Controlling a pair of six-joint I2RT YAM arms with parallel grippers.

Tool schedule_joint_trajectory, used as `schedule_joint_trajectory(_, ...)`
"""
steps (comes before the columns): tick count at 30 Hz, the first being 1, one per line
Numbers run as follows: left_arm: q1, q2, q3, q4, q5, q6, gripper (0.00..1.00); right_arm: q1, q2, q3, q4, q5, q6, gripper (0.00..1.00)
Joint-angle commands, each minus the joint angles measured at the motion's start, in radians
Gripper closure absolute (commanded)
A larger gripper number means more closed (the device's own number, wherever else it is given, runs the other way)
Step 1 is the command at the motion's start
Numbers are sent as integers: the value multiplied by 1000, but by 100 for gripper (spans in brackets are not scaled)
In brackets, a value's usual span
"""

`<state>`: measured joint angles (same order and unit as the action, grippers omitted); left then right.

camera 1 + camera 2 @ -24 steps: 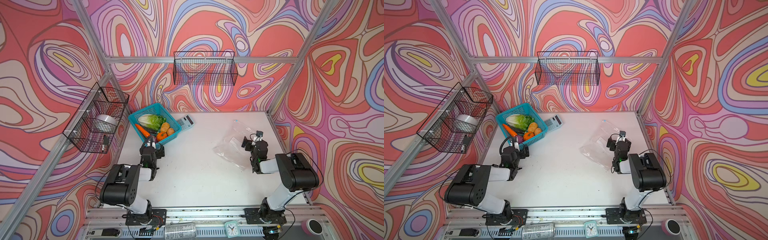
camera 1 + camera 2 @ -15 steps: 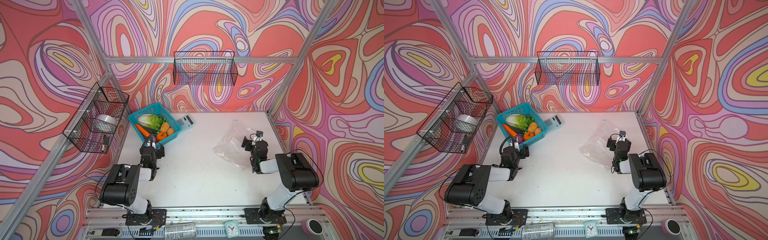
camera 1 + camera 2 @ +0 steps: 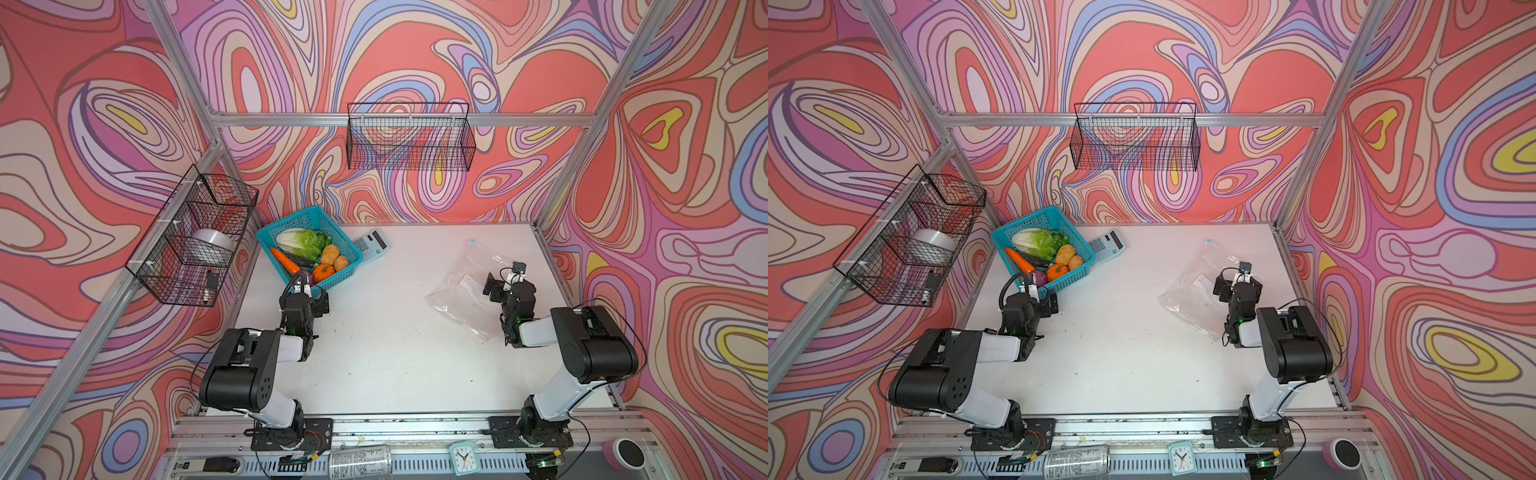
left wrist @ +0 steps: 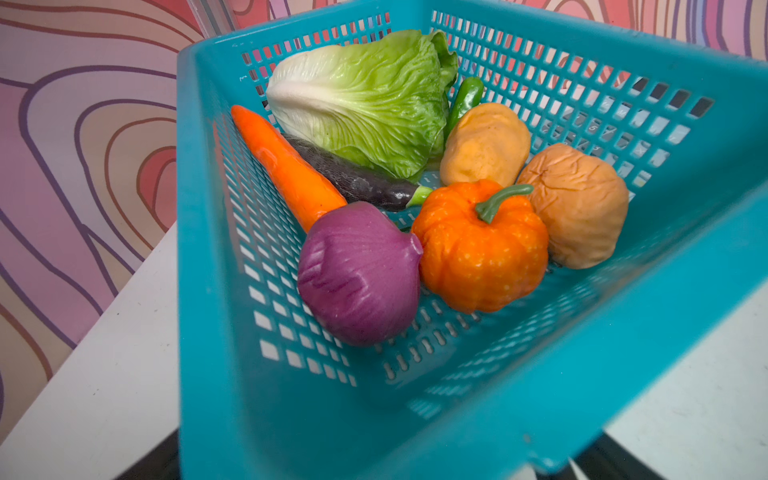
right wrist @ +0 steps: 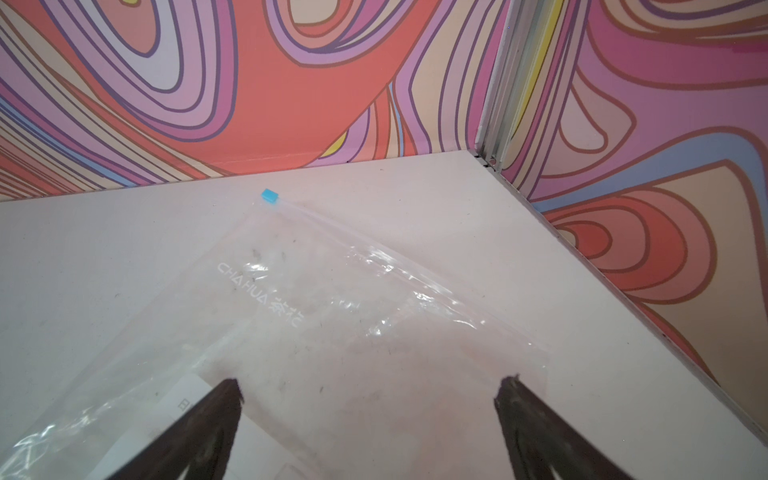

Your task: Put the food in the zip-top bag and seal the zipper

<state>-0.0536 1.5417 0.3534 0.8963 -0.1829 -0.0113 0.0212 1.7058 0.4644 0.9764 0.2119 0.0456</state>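
Food (image 4: 361, 99) lies all together in the teal basket (image 4: 185, 174) at the far left of the tabletop (image 3: 395, 353). None of it is in the zip-top bag (image 5: 332, 332), which lies flat on the right, well apart from the basket. The task looks to be at its first step, the first pick.

The left gripper (image 3: 311, 296) hangs at the basket's near corner, jaws spread wide and holding nothing. The purple onion (image 4: 357, 274) and the pumpkin (image 4: 478, 249) lie nearest to it. The right gripper (image 5: 370, 386) hovers low over the bag, jaws also wide and empty. The zipper (image 5: 374, 245) lies beyond them, its blue slider (image 5: 269, 195) at the strip's far end. Whether the mouth is open I cannot tell.

The next move probably calls for the left arm to reach over the rim and close on one vegetable. The right arm would need to catch the bag's upper layer near the mouth and lift it open.
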Motion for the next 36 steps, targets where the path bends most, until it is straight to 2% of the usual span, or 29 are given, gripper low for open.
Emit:
schedule_joint_trajectory(1, 1, 4, 12, 23, 10, 5, 0, 2, 11, -3, -1, -2, 5, 2)
schedule_joint_trajectory(7, 1, -2, -10, 69, 22, 12, 0, 2, -12, -8, -3, -8, -4, 2)
schedule_joint_trajectory(11, 0, -88, -29, 17, 3, 8, 0, 2, -127, 39, -187, -6, -6, 7)
schedule_joint_trajectory(16, 0, -273, 2, -194, -46, -20, 0, 3, -243, 101, -382, 72, 62, 7)
schedule_joint_trajectory(21, 1, -450, 96, -561, -111, -120, 0, 3, -289, 168, -551, 28, 160, 8)
schedule_joint_trajectory(24, 5, -498, 152, -746, -132, -179, 0, 3, -304, 214, -643, 1, 204, 2)
schedule_joint_trajectory(27, 26, -495, 234, -867, -102, -248, 0, 3, -311, 266, -728, -26, 235, 2)
schedule_joint_trajectory(29, 71, -458, 291, -960, -61, -325, 0, 3, -310, 307, -785, -53, 246, 2)
schedule_joint_trajectory(32, 135, -364, 393, -1075, 29, -393, 9, 3, -300, 366, -871, -102, 264, 2)
schedule_joint_trajectory(36, 145, -229, 531, -1204, 71, -476, 16, 12, -289, 420, -955, -136, 288, 2)
